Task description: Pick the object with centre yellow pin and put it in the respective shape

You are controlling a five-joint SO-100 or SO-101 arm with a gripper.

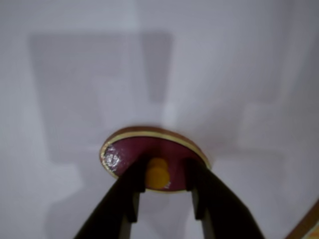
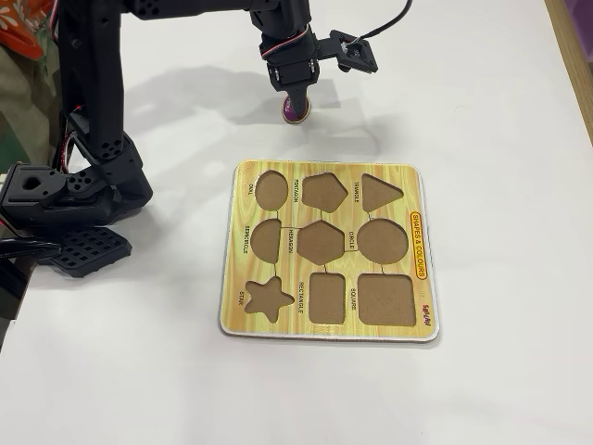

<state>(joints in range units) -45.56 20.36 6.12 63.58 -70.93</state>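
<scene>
**Gripper pinching the knob of the oval piece, away from the board**

Two black fingers (image 1: 124,199) fill the bottom of my wrist view, rising from the lower edge and closing from either side on the round yellow knob. The gripper (image 1: 164,179) thus pinches the purple oval piece (image 1: 122,154) by its knob; the pale rim of the piece shows along its far and left edges. Beneath it I see only the white table (image 1: 75,74) and soft shadows. One corner of the yellow board (image 1: 309,226) enters at lower right.

From my fixed view, the arm (image 2: 93,120) reaches over from the left, and the gripper (image 2: 296,97) points down with the purple piece (image 2: 296,110) at its tip, above the board's top edge and apart from it. Whether the piece touches the table I cannot tell. The shape board (image 2: 326,250) lies flat, every cut-out showing its brown floor. The oval cut-out (image 2: 271,188) sits at the board's upper left corner, near the piece.
</scene>
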